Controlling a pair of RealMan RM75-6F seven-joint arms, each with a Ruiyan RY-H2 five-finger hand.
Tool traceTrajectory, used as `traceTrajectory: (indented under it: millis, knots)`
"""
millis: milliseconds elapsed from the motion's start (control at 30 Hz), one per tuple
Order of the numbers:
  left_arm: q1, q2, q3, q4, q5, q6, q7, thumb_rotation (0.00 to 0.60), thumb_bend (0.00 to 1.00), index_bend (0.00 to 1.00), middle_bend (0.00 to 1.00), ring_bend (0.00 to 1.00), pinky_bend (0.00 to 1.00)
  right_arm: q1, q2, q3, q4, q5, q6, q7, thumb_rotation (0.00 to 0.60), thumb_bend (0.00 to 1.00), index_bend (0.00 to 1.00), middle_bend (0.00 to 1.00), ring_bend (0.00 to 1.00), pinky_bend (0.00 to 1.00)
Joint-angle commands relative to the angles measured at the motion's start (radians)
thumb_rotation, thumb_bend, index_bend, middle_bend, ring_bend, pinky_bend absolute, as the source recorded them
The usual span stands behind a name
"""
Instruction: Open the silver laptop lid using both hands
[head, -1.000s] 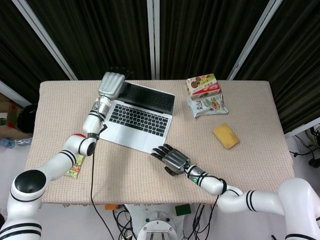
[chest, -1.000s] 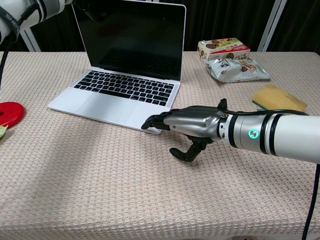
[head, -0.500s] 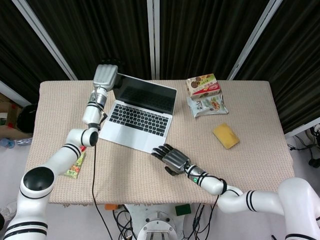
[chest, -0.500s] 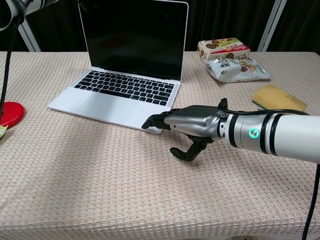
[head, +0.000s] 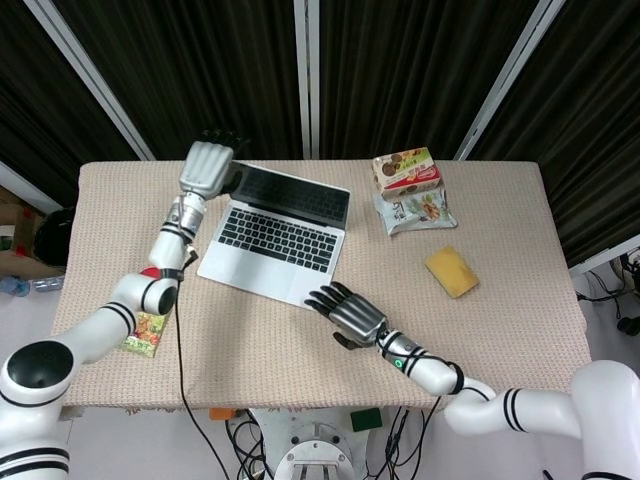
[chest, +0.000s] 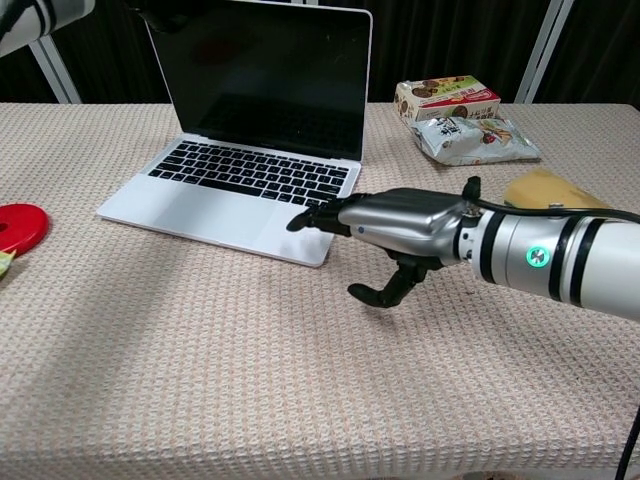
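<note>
Laptop position: the silver laptop (head: 279, 233) is set on the left half of the table (head: 500, 320), its base flat on the woven cloth.
Lid state: the lid (chest: 268, 77) is raised past upright, with the dark screen and the keyboard (chest: 252, 174) fully exposed; the opening is judged essentially done.
Left hand: the left hand (head: 205, 167) is placed at the lid's top left corner; the fingers are hidden behind the edge, so whether the lid is gripped cannot be told.
Right hand: the right hand (chest: 395, 227) is held with fingers extended and apart above the base's near right corner, nothing grasped; contact with the base cannot be confirmed, and it appears slightly lifted.
Remaining: at most a small adjustment of the lid angle and release by both hands is judged to be left.
Other items: a snack box (head: 406, 170), a snack bag (head: 414, 211) and a yellow sponge (head: 452, 271) are set well apart on the right.
</note>
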Motion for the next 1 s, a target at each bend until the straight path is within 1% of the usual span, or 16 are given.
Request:
traceTrajectory:
  millis: [33,133,200,300,367,400,433,500,600,700,767,900,1000]
  knots:
    - [0.107,0.096,0.07,-0.162,0.078,0.142,0.02,0.6,0.39,0.19,0.18,0.09,0.1,-0.03,0.038,-0.008,-0.036,-0.033,0.048,0.017,0.6,0.45,0.0,0.01,0.0,0.0]
    - [0.182,0.161,0.097,-0.288,0.084,0.215,0.049,0.6,0.39,0.19,0.18,0.09,0.1,-0.064,0.092,-0.025,-0.086,-0.061,0.1,0.018,0.6,0.42,0.0,0.01,0.0,0.0]
    - [0.238,0.212,0.118,-0.378,0.079,0.253,0.066,0.6,0.39,0.19,0.18,0.09,0.1,-0.097,0.15,-0.044,-0.129,-0.088,0.15,0.012,0.6,0.39,0.0,0.01,0.0,0.0]
    - [0.308,0.272,0.143,-0.482,0.061,0.297,0.087,0.6,0.39,0.19,0.18,0.09,0.1,-0.15,0.229,-0.069,-0.18,-0.118,0.229,-0.002,0.6,0.39,0.0,0.03,0.0,0.0]
    - [0.372,0.315,0.172,-0.551,0.05,0.342,0.108,0.6,0.38,0.19,0.18,0.09,0.1,-0.205,0.301,-0.092,-0.223,-0.145,0.311,0.001,0.6,0.39,0.0,0.04,0.0,0.0]
    - [0.417,0.343,0.194,-0.59,0.044,0.373,0.117,0.6,0.37,0.19,0.19,0.09,0.1,-0.247,0.348,-0.108,-0.243,-0.169,0.377,0.009,0.6,0.39,0.0,0.05,0.0,0.0]
    - [0.445,0.361,0.209,-0.616,0.043,0.395,0.12,0.6,0.36,0.19,0.19,0.09,0.1,-0.275,0.378,-0.119,-0.253,-0.186,0.417,0.018,0.6,0.39,0.0,0.05,0.0,0.0]
    - [0.501,0.393,0.236,-0.659,0.044,0.436,0.117,0.6,0.33,0.2,0.19,0.09,0.1,-0.328,0.43,-0.139,-0.263,-0.217,0.496,0.045,0.6,0.39,0.0,0.05,0.0,0.0]
    - [0.601,0.423,0.283,-0.703,0.065,0.53,0.099,0.6,0.3,0.2,0.19,0.09,0.1,-0.418,0.503,-0.168,-0.251,-0.255,0.617,0.099,0.6,0.38,0.0,0.05,0.0,0.0]
    - [0.686,0.435,0.328,-0.722,0.101,0.619,0.098,0.6,0.27,0.2,0.19,0.09,0.1,-0.49,0.545,-0.186,-0.235,-0.26,0.691,0.149,0.6,0.36,0.0,0.04,0.0,0.0]
    - [0.732,0.438,0.352,-0.734,0.123,0.671,0.107,0.6,0.25,0.2,0.19,0.09,0.1,-0.528,0.556,-0.191,-0.218,-0.262,0.729,0.182,0.6,0.35,0.0,0.04,0.0,0.0]
    - [0.827,0.442,0.399,-0.768,0.18,0.772,0.114,0.6,0.24,0.2,0.19,0.09,0.1,-0.606,0.546,-0.193,-0.164,-0.272,0.806,0.252,0.6,0.35,0.0,0.03,0.0,0.0]
    - [0.877,0.43,0.422,-0.783,0.22,0.824,0.12,0.6,0.24,0.2,0.19,0.09,0.09,-0.641,0.526,-0.187,-0.125,-0.277,0.833,0.284,0.6,0.35,0.0,0.03,0.0,0.0]
